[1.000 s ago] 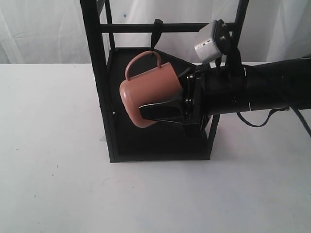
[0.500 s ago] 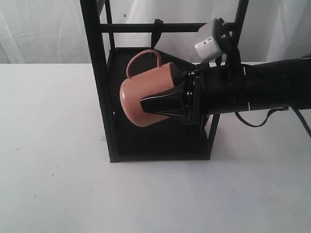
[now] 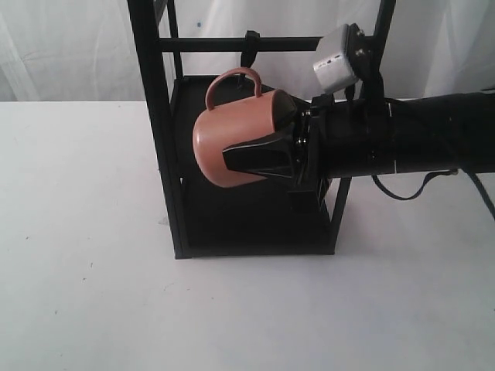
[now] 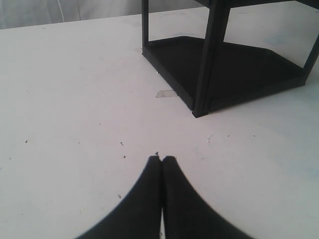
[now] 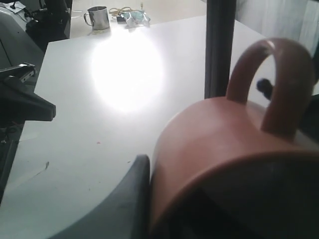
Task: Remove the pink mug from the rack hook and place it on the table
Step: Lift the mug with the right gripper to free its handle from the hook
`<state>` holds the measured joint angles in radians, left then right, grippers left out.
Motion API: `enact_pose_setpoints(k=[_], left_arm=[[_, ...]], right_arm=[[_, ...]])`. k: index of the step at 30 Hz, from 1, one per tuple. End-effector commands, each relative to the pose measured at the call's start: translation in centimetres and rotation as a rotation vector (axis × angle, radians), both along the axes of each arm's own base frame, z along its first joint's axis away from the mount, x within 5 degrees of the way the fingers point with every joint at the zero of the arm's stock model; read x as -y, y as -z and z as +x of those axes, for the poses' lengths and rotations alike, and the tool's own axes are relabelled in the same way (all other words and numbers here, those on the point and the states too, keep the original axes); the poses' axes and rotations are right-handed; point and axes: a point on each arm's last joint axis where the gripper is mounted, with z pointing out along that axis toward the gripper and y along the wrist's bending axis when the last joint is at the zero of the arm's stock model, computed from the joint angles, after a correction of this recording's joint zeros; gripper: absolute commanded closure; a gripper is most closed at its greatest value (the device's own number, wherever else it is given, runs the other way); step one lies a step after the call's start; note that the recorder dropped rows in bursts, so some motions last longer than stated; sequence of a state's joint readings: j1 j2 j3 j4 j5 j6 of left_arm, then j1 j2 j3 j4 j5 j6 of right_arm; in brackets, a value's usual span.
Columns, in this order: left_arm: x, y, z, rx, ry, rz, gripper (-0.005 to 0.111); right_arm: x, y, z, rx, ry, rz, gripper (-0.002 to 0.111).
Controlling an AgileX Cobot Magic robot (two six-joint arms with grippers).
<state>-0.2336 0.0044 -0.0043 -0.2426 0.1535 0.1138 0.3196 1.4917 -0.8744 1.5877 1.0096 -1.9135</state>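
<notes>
The salmon-pink mug point(image 3: 232, 124) lies on its side in the air in front of the black rack, bottom toward the left, thin loop handle point(image 3: 232, 79) up. My right gripper point(image 3: 232, 154) is shut on its body; one black finger point(image 3: 259, 158) crosses the near side, the other is hidden. The handle's top sits just under the short black rack hook point(image 3: 250, 48) on the crossbar; whether they touch I cannot tell. In the right wrist view the mug point(image 5: 214, 134) fills the lower right beside one finger point(image 5: 130, 199). My left gripper point(image 4: 161, 158) is shut and empty over the white table point(image 4: 75, 99).
The tall black rack frame point(image 3: 151, 116) stands mid-table with its black base tray point(image 3: 255, 224) under the mug; its near corner post point(image 4: 212, 55) is ahead of the left gripper. A metal cup point(image 5: 98, 17) and clutter sit on another surface far off. White table point(image 3: 77, 255) spreads around.
The right gripper has raised the mug and turned it nearer to level, bringing the handle up close under the hook. The grip has just closed.
</notes>
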Motion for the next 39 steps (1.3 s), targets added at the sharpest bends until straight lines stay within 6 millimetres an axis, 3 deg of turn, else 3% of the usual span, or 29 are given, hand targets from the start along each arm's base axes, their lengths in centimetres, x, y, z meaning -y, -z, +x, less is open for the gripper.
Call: enact_pose_setpoints(k=[1,16,39], left_arm=[[0.0,0.1,0.0,0.0,-0.005,-0.009,0.107],[0.0,0.1,0.0,0.0,-0.005,-0.009,0.107],[0.0,0.1,0.0,0.0,-0.005,-0.009,0.107]], right_arm=[[-0.1,-0.4,0.0,0.007,-0.013,0.036,0.108],[0.4,-2.3,-1.7,0.054,-0.034,0.041,0.108],[1.1,-1.2,-3.0,-0.036,-0.056,-0.114,0.108]])
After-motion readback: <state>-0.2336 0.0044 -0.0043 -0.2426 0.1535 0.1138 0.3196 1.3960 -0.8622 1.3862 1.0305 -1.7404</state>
